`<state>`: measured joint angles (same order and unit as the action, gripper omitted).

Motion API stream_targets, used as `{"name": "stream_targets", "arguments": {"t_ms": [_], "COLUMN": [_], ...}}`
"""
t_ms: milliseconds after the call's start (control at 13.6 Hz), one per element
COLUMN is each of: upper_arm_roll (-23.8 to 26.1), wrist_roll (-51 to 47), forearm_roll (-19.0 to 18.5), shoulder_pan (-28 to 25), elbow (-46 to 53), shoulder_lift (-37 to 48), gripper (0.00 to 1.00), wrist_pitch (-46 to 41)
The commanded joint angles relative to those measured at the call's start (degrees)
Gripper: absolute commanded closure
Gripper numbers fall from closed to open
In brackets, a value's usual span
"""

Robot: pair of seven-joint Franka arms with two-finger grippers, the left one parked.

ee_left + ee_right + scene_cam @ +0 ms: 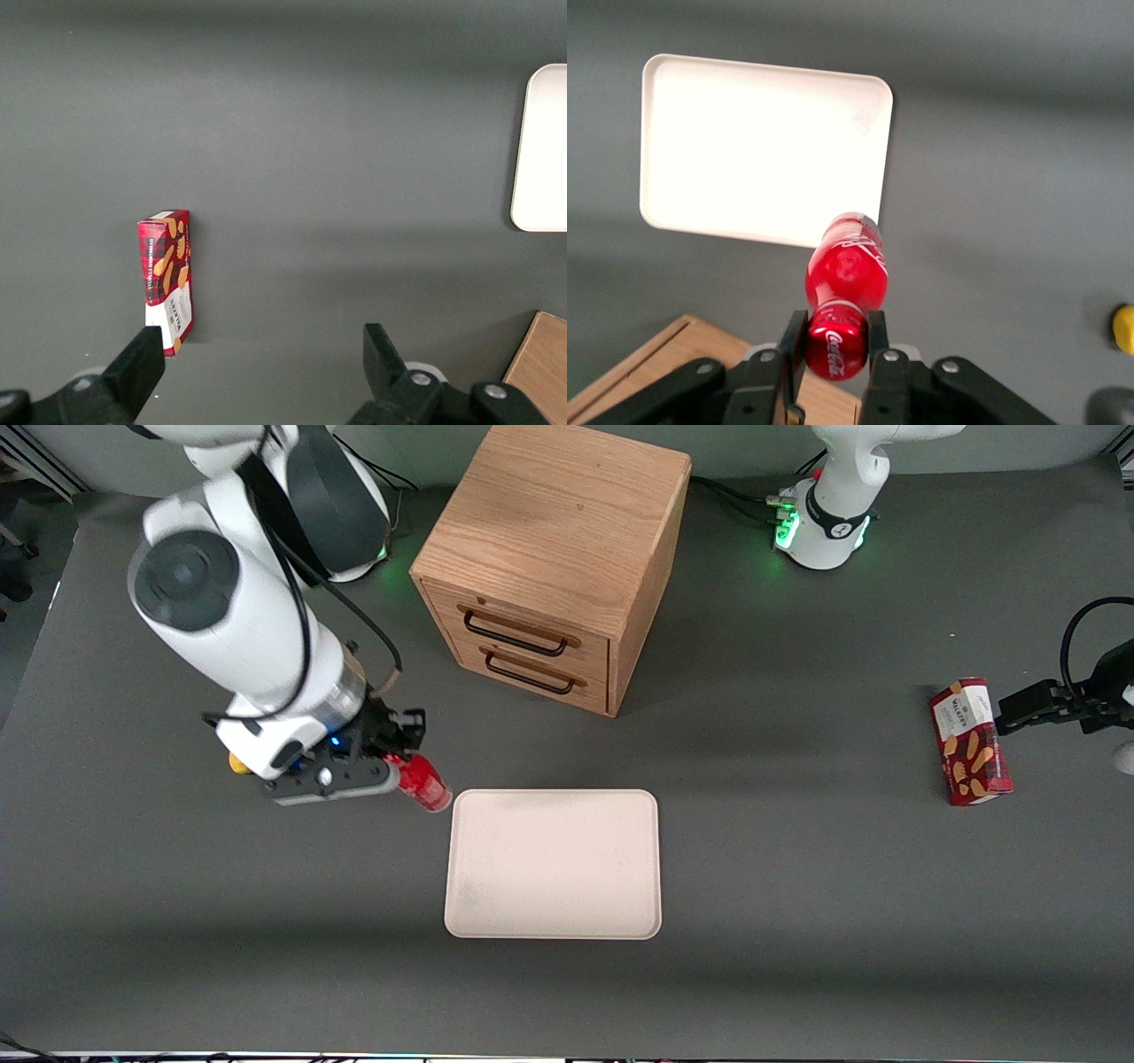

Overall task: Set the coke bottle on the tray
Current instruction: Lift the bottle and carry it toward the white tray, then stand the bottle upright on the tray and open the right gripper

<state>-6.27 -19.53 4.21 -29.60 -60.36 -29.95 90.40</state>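
Note:
My right gripper (396,766) is shut on the cap end of the coke bottle (423,782), a small red bottle with white lettering. It holds the bottle tilted above the table, just beside the tray's corner nearest the drawer cabinet. The right wrist view shows the fingers (794,341) clamped on the red cap, the coke bottle (846,270) pointing down toward the tray's edge. The cream-pinkish tray (554,864) lies flat and empty near the table's middle; it also shows in the right wrist view (762,146) and partly in the left wrist view (542,150).
A wooden two-drawer cabinet (554,567) stands farther from the front camera than the tray. A red snack box (970,741) lies toward the parked arm's end; it also shows in the left wrist view (166,279). A small yellow object (237,763) peeks out beside the working arm's wrist.

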Motion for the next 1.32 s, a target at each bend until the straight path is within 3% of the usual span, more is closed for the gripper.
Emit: {"name": "stream_targets", "arguments": {"t_ms": [0,735,1250], "upper_arm_roll": [-0.1,0.0,0.9], "wrist_roll": [-1.2,-1.0,-1.1], "forearm_roll": [1.0,2.0,2.0], "shoulder_pan": [0.4,1.1,1.0], "elbow": [2.5,-1.5,-2.3], "shoulder_lift": [-4.8,-13.9,-15.2], "gripper": [1.00,1.00,0.99], "wrist_pitch": [4.1,17.5,18.6]}}
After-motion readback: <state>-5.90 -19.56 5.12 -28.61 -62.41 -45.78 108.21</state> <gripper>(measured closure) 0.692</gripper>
